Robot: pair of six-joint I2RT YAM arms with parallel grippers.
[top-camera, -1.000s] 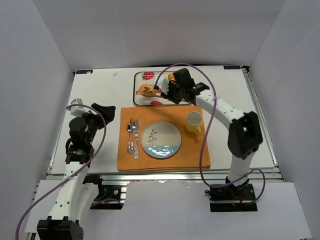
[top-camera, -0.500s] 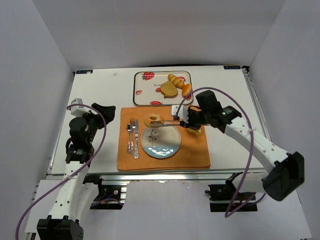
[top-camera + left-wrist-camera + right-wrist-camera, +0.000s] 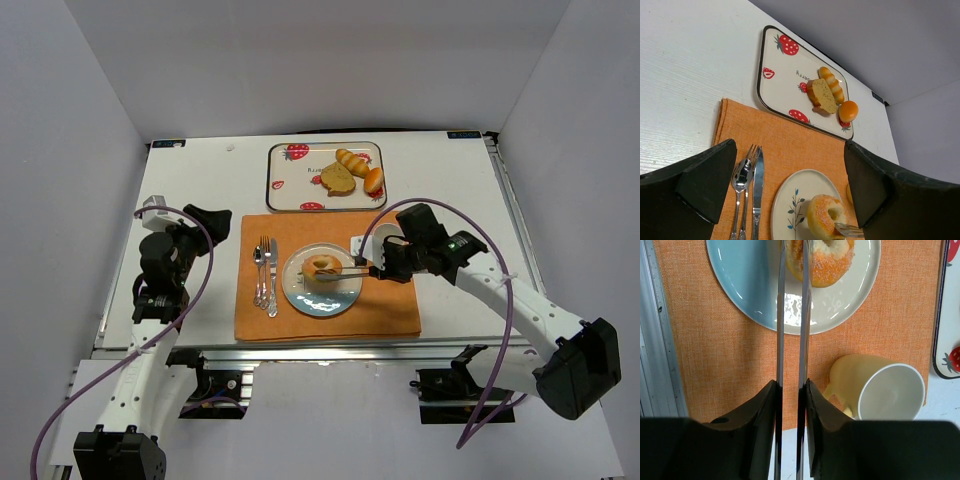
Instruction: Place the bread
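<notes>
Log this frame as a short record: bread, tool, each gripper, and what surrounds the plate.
bread: ring doughnut, on the plate
tongs: tips straddle one side of the ring, not yet released
right gripper: shut on the tongs
left gripper: open, empty, off to the left
placemat: orange, holds plate, cutlery and mug
tray: holds toast, roll and bun

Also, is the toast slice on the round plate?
No, the toast slice lies on the strawberry tray; the plate holds only the bread.
</notes>
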